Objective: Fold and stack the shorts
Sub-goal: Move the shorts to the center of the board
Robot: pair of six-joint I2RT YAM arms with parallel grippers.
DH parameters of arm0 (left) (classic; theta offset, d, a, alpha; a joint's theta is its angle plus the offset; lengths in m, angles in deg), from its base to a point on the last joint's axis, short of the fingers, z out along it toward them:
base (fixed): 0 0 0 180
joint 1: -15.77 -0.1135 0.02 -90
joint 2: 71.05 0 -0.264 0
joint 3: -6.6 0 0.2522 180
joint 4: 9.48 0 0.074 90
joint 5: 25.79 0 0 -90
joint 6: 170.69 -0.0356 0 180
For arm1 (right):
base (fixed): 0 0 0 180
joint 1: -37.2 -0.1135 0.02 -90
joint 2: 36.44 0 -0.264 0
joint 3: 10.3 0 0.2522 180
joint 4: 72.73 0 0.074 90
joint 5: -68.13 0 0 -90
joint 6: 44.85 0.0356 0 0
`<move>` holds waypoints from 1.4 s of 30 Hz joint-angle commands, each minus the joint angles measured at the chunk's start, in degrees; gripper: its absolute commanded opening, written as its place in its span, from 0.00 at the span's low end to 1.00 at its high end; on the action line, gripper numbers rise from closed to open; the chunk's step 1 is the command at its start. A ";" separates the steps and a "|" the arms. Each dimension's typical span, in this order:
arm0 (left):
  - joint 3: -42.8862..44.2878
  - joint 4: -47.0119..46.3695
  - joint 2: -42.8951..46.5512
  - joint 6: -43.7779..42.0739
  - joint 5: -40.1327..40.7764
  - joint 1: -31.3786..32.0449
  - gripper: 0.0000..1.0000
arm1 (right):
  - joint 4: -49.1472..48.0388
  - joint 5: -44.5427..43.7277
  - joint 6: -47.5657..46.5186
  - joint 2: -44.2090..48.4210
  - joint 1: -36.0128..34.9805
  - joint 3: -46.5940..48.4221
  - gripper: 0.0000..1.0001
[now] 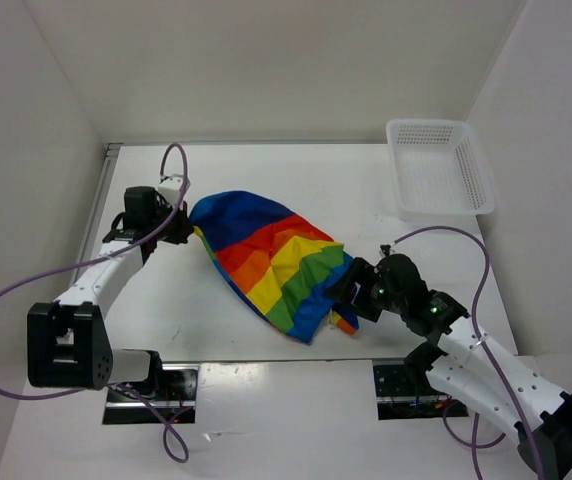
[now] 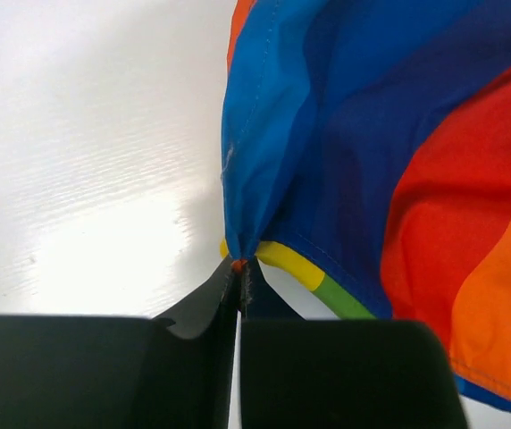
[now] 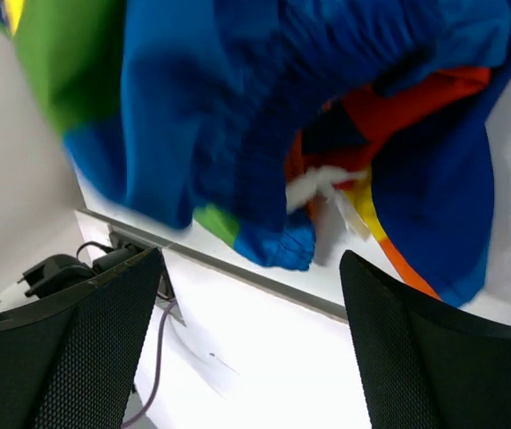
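The left gripper (image 1: 187, 232) is pinched tight on a blue corner of the shorts (image 1: 271, 260) — the cloth lies spread mid-table (image 1: 156, 300), stripes running down to the right. The right gripper (image 1: 351, 291) hangs at their lower right end, fingers wide apart — gripping nothing. A white basket (image 1: 438, 170) sits far right.

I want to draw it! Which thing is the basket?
Find the white table, then its far right corner. The basket sits there by itself. It is white mesh and empty, unlike the rainbow shorts mid-table.
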 commanded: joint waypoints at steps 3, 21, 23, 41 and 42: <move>5.00 -1.88 -2.23 -0.23 -3.75 -2.95 0.00 | -2.39 -5.14 0.45 3.18 -3.85 0.38 0.85; 9.05 0.58 -6.70 -0.23 -6.38 -4.70 0.00 | -13.00 -22.56 4.41 -23.97 -28.29 9.96 0.86; 9.75 0.58 -6.71 -0.23 -6.38 -4.70 0.00 | -15.47 -20.88 6.68 -26.51 -28.29 7.43 0.86; 12.57 2.95 -6.18 -0.23 -7.43 -4.70 0.00 | -31.56 -16.83 19.53 -37.50 -31.54 3.01 0.87; 12.57 2.43 -6.18 -0.23 -7.44 -4.70 0.00 | -32.09 -16.83 20.40 -38.47 -31.54 3.01 0.87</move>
